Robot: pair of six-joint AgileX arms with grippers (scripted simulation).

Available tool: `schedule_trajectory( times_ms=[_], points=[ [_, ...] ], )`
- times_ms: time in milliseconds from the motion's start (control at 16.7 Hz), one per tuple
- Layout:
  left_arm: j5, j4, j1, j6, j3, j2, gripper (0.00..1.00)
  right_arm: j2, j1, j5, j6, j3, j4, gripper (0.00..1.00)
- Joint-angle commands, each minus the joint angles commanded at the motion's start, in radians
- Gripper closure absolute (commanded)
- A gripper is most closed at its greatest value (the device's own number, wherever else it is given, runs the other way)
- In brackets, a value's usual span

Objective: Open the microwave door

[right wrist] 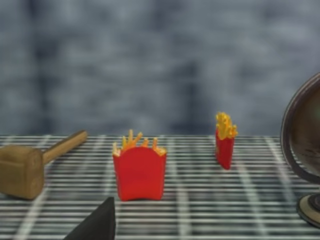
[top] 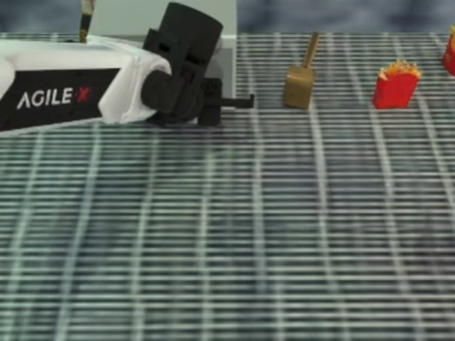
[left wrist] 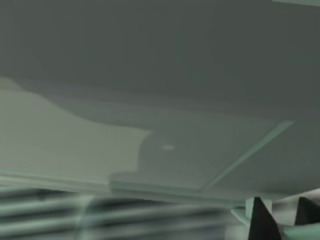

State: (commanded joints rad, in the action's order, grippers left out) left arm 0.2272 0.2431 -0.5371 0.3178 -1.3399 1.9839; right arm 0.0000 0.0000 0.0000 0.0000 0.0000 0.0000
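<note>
Nearest in the top view, the striped tabletop (top: 234, 234) lies bare across the front. Farther back on the left, our left arm (top: 64, 89) reaches in from the left edge, and its left claw (top: 238, 102) sits at the front right corner of the microwave (top: 170, 18), low by the tabletop. We cannot tell whether that claw is wide or narrow: the top view shows only one dark finger poking rightward, and the left wrist view shows two dark fingertips (left wrist: 260, 220) at the frame's edge with a pale green part between them.

The microwave stands at the far left rear. Its door (left wrist: 165, 100) fills the left wrist view as a grey-green panel, very close to the camera; how far it stands open we cannot judge.

Right of the microwave lies a brown mallet (top: 301, 74), then a red fries box (top: 395, 85), and a second fries box (top: 450, 51) at the right edge.

Our right arm is out of the top view. Its wrist view shows one dark claw fingertip (right wrist: 97, 225), so its spread is unclear, and a globe (right wrist: 305, 145) beyond.
</note>
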Motion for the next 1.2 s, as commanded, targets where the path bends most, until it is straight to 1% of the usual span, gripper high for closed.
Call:
schedule_trajectory(
  times_ms=[240,1200],
  points=[
    [-0.023,-0.020,0.012,-0.035,0.037,-0.023,1.00,0.000,0.000,0.000,0.000,0.000,0.000,0.00],
    [-0.023,-0.020,0.012,-0.036,0.037,-0.024,1.00,0.000,0.000,0.000,0.000,0.000,0.000,0.00]
  ],
)
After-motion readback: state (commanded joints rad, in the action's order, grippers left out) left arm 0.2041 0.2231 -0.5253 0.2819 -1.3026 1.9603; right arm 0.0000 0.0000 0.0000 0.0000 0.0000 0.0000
